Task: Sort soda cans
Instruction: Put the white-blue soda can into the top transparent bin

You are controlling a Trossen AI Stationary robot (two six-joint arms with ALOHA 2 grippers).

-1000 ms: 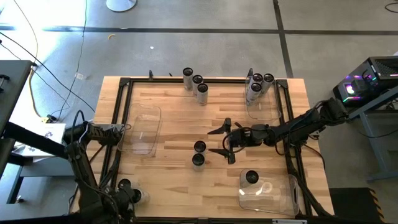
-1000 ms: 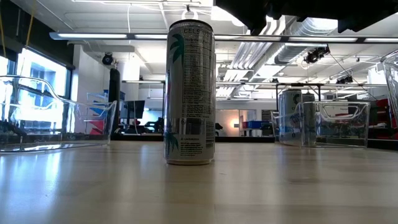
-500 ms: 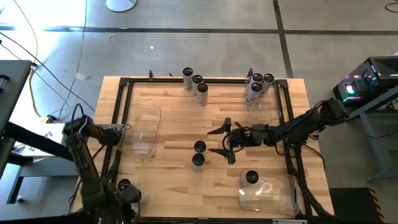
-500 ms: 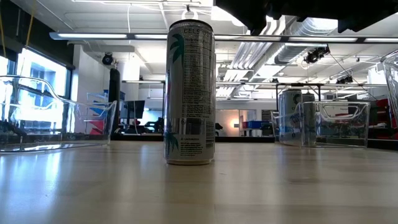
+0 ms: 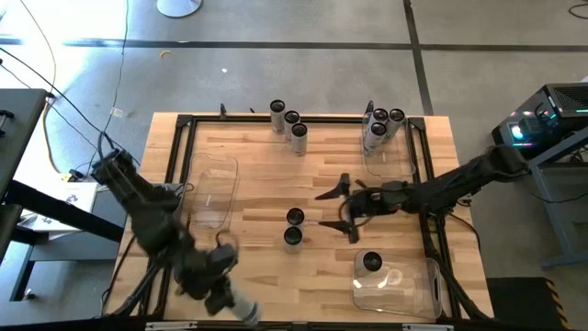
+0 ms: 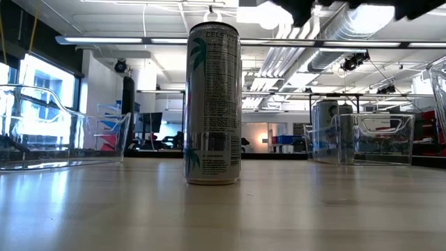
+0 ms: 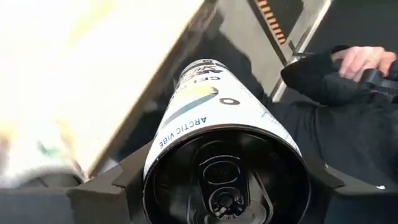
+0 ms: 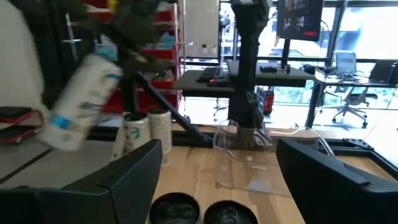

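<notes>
Wooden table, far-right bin (three cans inside)

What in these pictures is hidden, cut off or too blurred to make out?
- High view: the left tool and its can are smeared.
- Low view: the can in front hides what stands behind it.
- Right wrist view: two cans are cut by the edge.
- Left wrist view: the table is glare.

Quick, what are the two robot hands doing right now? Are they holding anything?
Left gripper: closed on a soda can, carrying it tilted off the table's near-left corner.
Right gripper: jaws open, empty, beside the two middle cans.
</notes>
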